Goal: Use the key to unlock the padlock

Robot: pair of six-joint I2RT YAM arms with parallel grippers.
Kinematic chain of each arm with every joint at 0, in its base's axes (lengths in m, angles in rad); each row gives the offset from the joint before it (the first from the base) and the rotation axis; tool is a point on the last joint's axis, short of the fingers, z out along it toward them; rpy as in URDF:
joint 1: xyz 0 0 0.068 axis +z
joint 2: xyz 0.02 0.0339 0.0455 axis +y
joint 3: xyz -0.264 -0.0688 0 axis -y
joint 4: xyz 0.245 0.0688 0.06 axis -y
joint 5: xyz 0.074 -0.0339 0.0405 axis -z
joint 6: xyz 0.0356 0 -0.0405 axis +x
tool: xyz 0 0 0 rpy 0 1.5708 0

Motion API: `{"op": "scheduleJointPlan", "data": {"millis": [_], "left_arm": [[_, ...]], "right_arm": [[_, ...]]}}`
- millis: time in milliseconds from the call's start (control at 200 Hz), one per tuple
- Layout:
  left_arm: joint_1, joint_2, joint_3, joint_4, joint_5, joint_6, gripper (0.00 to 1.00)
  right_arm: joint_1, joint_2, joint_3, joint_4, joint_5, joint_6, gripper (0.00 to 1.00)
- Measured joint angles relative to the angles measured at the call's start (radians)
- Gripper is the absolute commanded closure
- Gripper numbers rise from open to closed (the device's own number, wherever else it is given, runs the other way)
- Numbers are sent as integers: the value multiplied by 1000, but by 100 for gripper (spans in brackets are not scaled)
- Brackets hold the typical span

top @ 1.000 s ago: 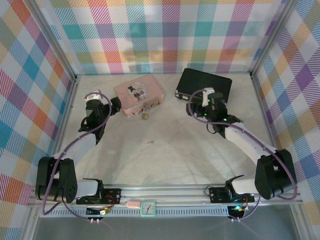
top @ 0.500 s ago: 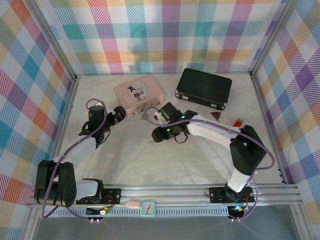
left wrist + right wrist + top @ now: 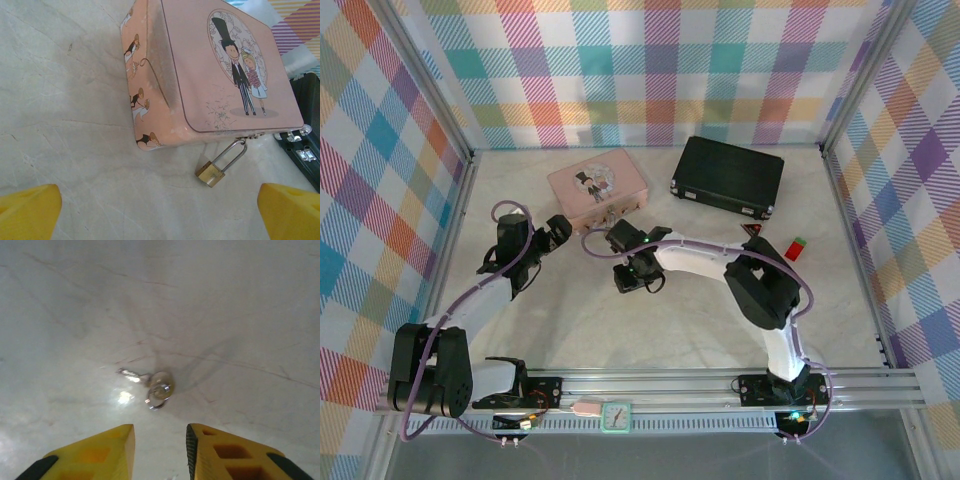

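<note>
The padlock [image 3: 210, 173] lies on the table [image 3: 60, 100] just in front of the pink box [image 3: 200, 75], with its thin silver shackle hooked through the box's clasp. The left gripper [image 3: 158, 205] hovers before it, yellow fingers spread wide and holding nothing. The right gripper [image 3: 160, 450] points down at the tabletop with its jaws a narrow gap apart and empty, and the small silver key [image 3: 159, 385] with its ring lies flat just beyond the fingertips, in line with that gap.
</note>
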Motion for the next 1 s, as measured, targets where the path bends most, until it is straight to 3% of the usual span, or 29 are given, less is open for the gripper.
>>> {"op": "scheduleJointPlan", "data": {"millis": [505,640,850,1000], "left_arm": [[0,-16,-10,5,2,-8,0],[0,-16,-10,5,8,-15,0],[0,-16,-10,6,29,-31,0],[-9,-21,-16,37,58,-85,1]], "right_arm": [[0,41,13,60,-5,87,70],[0,69,35,64,1,103,77],[0,74,37,68,22,133,100],[0,29,-31,121,26,156,100]]}}
